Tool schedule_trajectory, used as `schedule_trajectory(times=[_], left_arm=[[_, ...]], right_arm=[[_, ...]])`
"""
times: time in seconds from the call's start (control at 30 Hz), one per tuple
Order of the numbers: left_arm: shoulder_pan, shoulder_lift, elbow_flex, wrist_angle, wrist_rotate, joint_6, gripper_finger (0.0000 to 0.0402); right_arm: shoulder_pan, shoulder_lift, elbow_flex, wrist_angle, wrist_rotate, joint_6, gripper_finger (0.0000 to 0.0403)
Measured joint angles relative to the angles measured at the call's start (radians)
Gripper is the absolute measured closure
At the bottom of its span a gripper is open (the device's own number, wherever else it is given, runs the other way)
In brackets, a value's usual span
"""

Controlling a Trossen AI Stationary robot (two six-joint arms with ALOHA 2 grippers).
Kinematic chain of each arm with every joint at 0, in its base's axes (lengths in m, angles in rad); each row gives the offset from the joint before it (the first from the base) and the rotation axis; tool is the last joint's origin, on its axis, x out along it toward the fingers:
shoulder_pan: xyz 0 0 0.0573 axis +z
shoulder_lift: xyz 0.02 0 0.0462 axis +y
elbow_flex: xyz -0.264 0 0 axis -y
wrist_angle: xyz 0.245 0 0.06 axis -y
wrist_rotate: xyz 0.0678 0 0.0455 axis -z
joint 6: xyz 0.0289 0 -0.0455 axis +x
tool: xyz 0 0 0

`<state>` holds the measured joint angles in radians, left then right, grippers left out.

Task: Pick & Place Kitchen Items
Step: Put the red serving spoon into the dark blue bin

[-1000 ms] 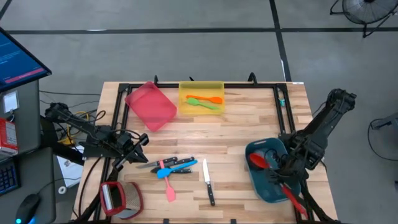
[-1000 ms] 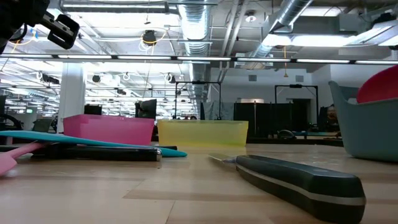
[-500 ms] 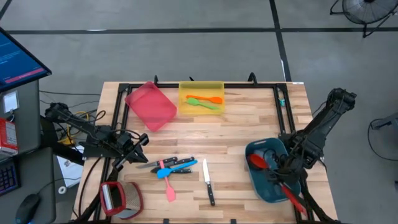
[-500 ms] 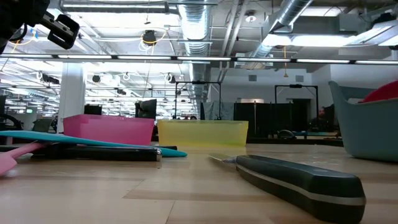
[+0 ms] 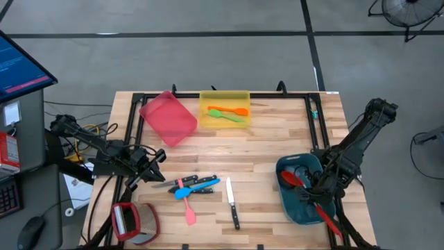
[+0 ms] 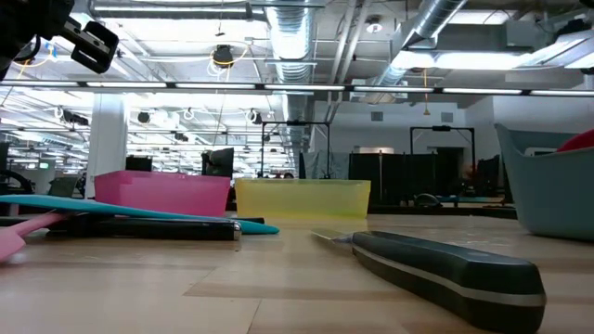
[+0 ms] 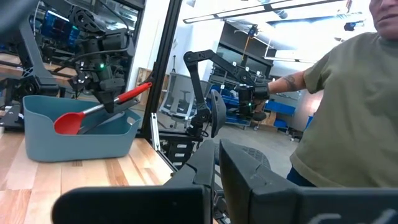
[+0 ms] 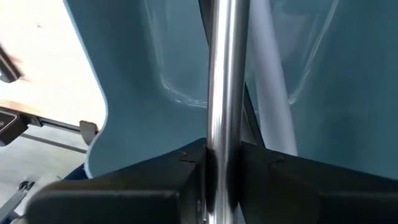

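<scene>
Right end effector [image 5: 313, 194] of mine is clenched on the red spoon's steel handle [image 8: 222, 93] inside the teal bin [image 5: 290, 208]; releasing carelessly could tip it out onto the tabletop [image 5: 270, 139].

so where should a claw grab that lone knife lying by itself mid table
Probably by the black handle of the knife, the end nearer the table's front edge, coming straight down from above. It lies flat and apart from the utensil pile, with bare wood on both sides, so fingers can straddle the handle across its width and stay off the blade.
</scene>
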<state>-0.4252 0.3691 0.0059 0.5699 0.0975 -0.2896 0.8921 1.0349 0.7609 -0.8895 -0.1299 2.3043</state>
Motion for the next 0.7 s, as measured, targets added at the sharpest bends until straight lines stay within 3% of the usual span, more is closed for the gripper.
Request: schedule_trajectory(times=[0.7], left_arm=[[0.0, 0.0, 0.0, 0.0, 0.001, 0.0, 0.0394]], right_arm=[[0.0, 0.0, 0.0, -0.023, -0.002, -0.035, 0.0341]])
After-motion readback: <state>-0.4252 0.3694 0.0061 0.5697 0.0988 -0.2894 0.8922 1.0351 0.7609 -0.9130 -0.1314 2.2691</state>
